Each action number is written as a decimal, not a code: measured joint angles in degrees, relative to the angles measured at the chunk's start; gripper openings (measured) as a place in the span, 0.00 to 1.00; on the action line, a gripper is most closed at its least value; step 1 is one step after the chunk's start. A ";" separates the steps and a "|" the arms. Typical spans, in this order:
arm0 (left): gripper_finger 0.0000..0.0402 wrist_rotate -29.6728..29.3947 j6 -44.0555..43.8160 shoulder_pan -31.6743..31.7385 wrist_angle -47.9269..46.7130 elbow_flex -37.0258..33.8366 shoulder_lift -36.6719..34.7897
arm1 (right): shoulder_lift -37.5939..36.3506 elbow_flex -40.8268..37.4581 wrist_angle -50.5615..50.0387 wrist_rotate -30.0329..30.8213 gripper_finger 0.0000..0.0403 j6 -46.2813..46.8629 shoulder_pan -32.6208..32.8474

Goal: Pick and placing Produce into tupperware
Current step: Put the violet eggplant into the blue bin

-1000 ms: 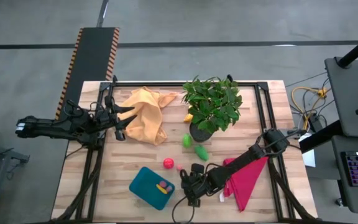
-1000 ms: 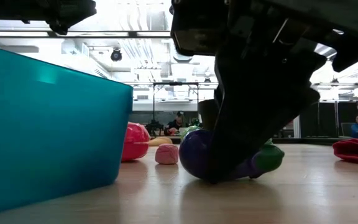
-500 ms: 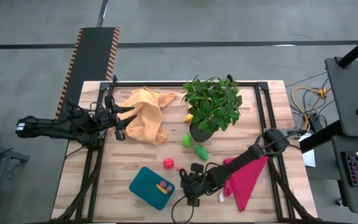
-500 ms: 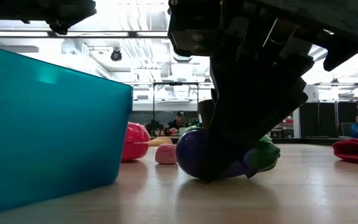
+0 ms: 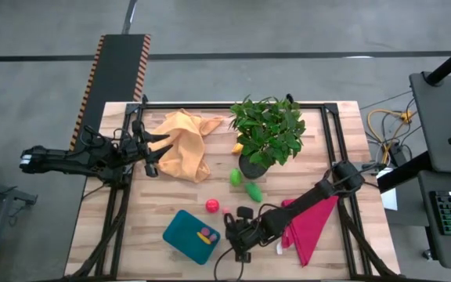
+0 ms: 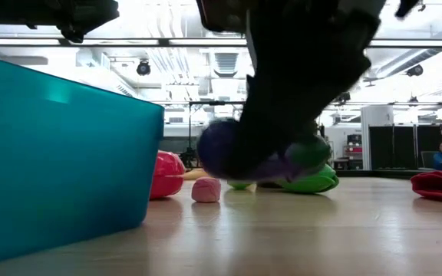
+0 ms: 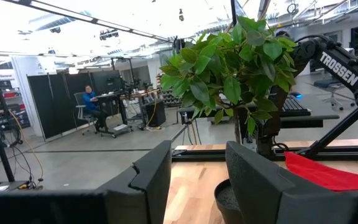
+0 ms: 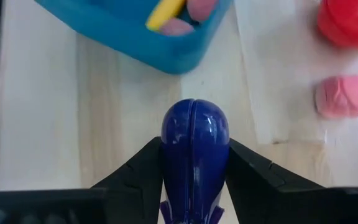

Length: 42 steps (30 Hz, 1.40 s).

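Note:
The purple toy eggplant (image 8: 194, 149) with a green cap (image 6: 310, 150) sits in my right gripper (image 8: 194, 144), just right of the teal tub (image 5: 190, 236) near the table's near edge. The tub holds a yellow banana (image 8: 165, 8) and pink pieces (image 8: 197, 9). A red fruit (image 5: 211, 205) and a small pink piece (image 5: 226, 210) rest on the table beyond the tub. Two green pieces (image 5: 253, 190) lie near the plant pot. My left gripper (image 7: 197, 186) waits open at the table's left side, beside the orange cloth (image 5: 182, 145). My right gripper pinches the eggplant's purple body (image 8: 194, 180) between its two fingers, one on each side. The eggplant lies along the fingers, its round end (image 8: 194, 115) reaching past the fingertips. It hangs clear of the table (image 6: 229, 149), roughly level.
A leafy potted plant (image 5: 266, 131) stands at the table's middle far side. A magenta cloth (image 5: 312, 223) lies under my right arm. The tub wall (image 6: 60, 153) rises just left of the held eggplant. Bare wood shows between tub and eggplant.
My right gripper has risen from the table and shifted slightly toward the tub. The eggplant, which lay on the table between the fingers, is now lifted clear.

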 joint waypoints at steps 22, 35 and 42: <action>0.35 0.00 -0.03 0.00 0.00 0.00 0.00 | -0.19 7.88 0.24 1.63 0.34 -10.38 -0.18; 0.35 0.00 -0.04 0.00 0.00 0.00 0.00 | -0.21 11.21 0.83 1.83 0.34 -16.80 -0.74; 0.35 0.01 -0.04 0.00 0.00 0.00 0.00 | -0.21 11.63 5.52 2.88 0.34 -22.06 -2.29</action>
